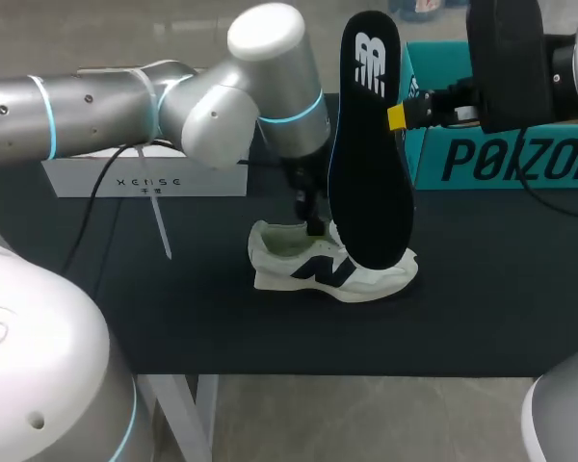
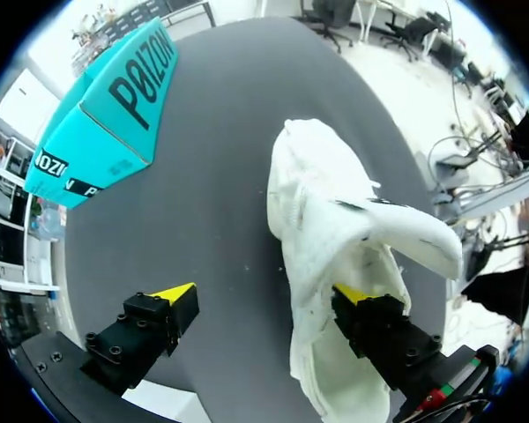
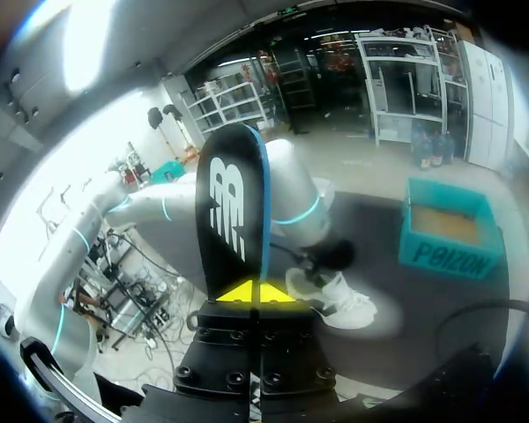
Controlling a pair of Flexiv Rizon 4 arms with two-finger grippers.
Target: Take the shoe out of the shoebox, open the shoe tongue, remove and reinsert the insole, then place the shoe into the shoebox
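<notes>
1. Head view: the black insole (image 1: 368, 144) is held upright, clamped between the fingers of the right gripper (image 1: 397, 117) near its printed end. Its lower end overlaps the white shoe (image 1: 332, 271) on the dark table (image 1: 482, 289); whether they touch cannot be told. The left gripper (image 1: 313, 223) is lowered at the shoe's heel opening. The teal shoebox (image 1: 501, 159) stands just behind the right gripper, and a white box (image 1: 144, 178) behind the left arm.
2. Left wrist view: the fingers are spread apart. One finger (image 2: 361, 304) is set inside the shoe's opening; the other (image 2: 172, 300) is clear of the shoe, over bare table. The shoebox lies ahead of that outer finger.
3. Right wrist view: the tips are pressed together on the insole, which stands up ahead of them. The shoe and shoebox are seen beyond it.
</notes>
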